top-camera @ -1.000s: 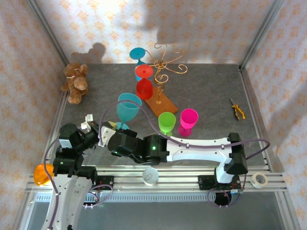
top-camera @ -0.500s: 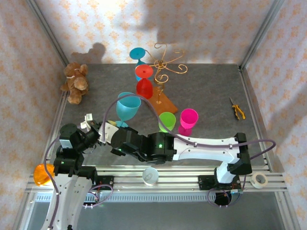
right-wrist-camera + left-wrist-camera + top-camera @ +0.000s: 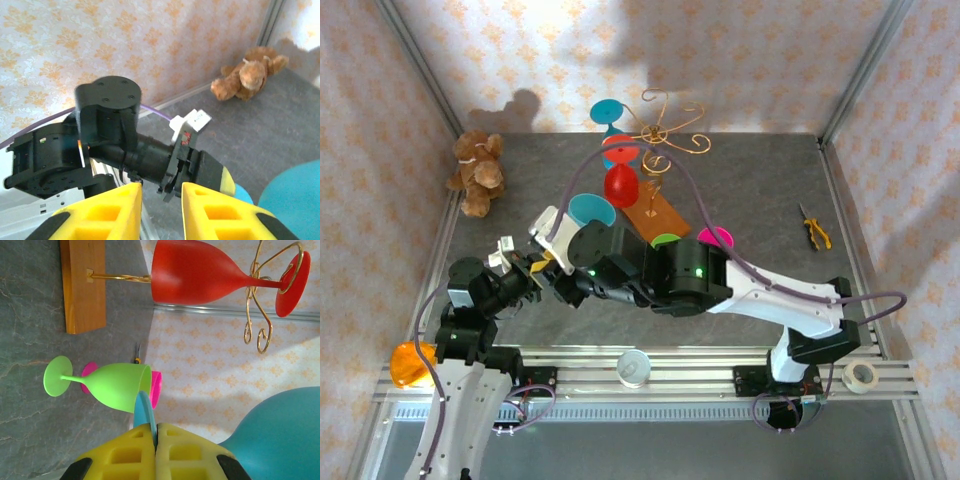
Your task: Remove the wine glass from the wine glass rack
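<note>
The left gripper point(image 3: 154, 432) is clamped on the thin foot of the teal wine glass point(image 3: 280, 432). The right gripper point(image 3: 161, 192) has its jaws slightly apart and holds nothing. The glass is off the wine glass rack point(image 3: 665, 130), front-left of it, tilted with its bowl towards the rack.

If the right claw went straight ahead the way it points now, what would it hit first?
Likely the left arm's black wrist, lying across the path of the right claw; depth is hard to judge.
</note>
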Tool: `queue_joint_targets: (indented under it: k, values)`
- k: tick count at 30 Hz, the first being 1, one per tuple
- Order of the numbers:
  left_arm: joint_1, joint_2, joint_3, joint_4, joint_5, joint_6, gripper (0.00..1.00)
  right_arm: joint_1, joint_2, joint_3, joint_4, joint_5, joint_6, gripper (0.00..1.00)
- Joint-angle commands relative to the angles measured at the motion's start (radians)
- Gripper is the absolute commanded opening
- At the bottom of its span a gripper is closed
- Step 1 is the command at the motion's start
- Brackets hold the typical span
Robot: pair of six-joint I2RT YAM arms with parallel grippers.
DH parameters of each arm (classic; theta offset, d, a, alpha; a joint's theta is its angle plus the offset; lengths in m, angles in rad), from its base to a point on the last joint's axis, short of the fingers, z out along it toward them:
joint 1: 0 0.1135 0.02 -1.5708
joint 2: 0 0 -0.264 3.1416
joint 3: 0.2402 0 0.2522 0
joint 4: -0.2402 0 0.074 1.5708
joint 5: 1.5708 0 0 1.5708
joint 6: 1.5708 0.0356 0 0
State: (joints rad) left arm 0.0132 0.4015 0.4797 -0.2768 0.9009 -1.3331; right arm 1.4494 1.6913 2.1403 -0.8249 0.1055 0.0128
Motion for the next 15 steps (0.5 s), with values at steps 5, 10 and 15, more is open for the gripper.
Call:
queue_joint_targets:
  k: [5, 10, 15]
  values:
    - [0.002, -0.015, -0.020, 0.097, -0.018, 0.041, 0.00, -0.109, -0.028, 0.038, -0.099, -0.132, 0.132, 0.50]
    - [0.002, -0.021, -0.055, 0.145, -0.017, 0.031, 0.00, -0.155, -0.051, 0.052, -0.100, -0.155, 0.136, 0.57]
    - [0.002, -0.027, -0.085, 0.189, -0.013, 0.008, 0.00, -0.233, -0.039, 0.077, -0.149, -0.196, 0.155, 0.58]
